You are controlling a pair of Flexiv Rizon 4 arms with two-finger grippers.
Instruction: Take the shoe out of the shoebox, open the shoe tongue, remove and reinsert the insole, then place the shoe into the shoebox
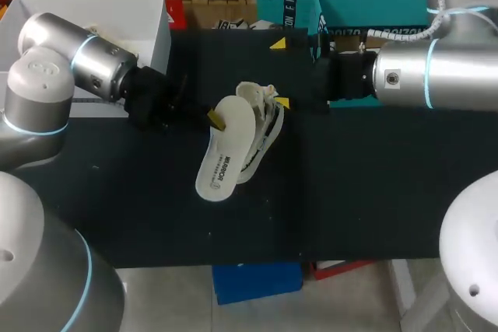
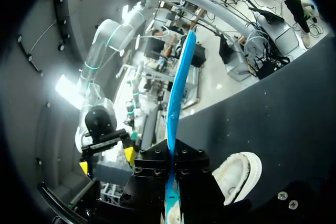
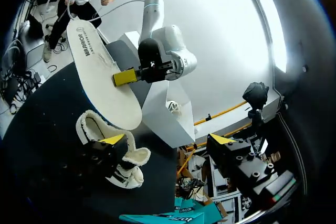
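On the black table (image 1: 350, 192) (matte), shoe (image 1: 268, 118) beside held-up insole (image 1: 226, 153).

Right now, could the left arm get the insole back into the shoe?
Probably yes. Its jaws are shut on the insole, held tilted just beside the shoe with nothing between them. The right arm's finger is in the air well above the shoe, which may crowd the way in a little.

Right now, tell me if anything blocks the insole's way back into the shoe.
Nothing visible lies between them. The left hand holds the insole just beside the shoe. Only one finger of the open right hand is in the air well above the shoe and may crowd the entry.
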